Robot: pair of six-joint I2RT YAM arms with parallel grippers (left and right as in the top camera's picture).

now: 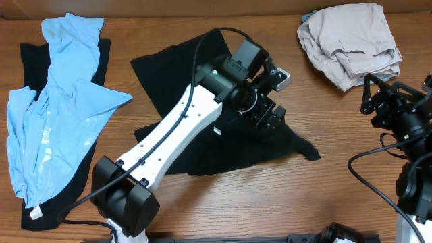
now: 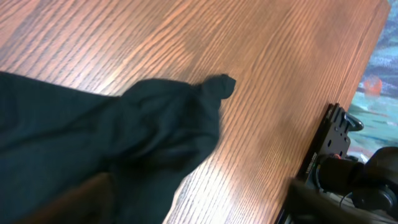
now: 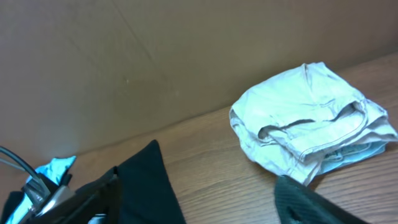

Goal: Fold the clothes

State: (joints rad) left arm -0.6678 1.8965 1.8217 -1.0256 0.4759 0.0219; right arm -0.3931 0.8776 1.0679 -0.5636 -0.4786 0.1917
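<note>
Overhead, we see the black garment (image 1: 182, 74) spread in a rumpled, roughly triangular shape at the middle of the wooden surface (image 1: 337, 189), one narrow corner trailing off to the right. The left arm (image 1: 175, 135) reaches from the near edge across this cloth, and the left jaws sit over its right half; they stand wide apart and have no hold of any fabric. From the left wrist view only a dark bunched corner of the cloth shows, lying on bare wood. At the left, a light blue garment (image 1: 61, 101) lies crumpled on top of a second black garment (image 1: 27, 57). At the far right rests a loosely bundled beige garment (image 1: 351, 40). The right arm (image 1: 412, 121) stands at the right edge, just near of that bundle and apart from it; the right jaws are open and empty.
</note>
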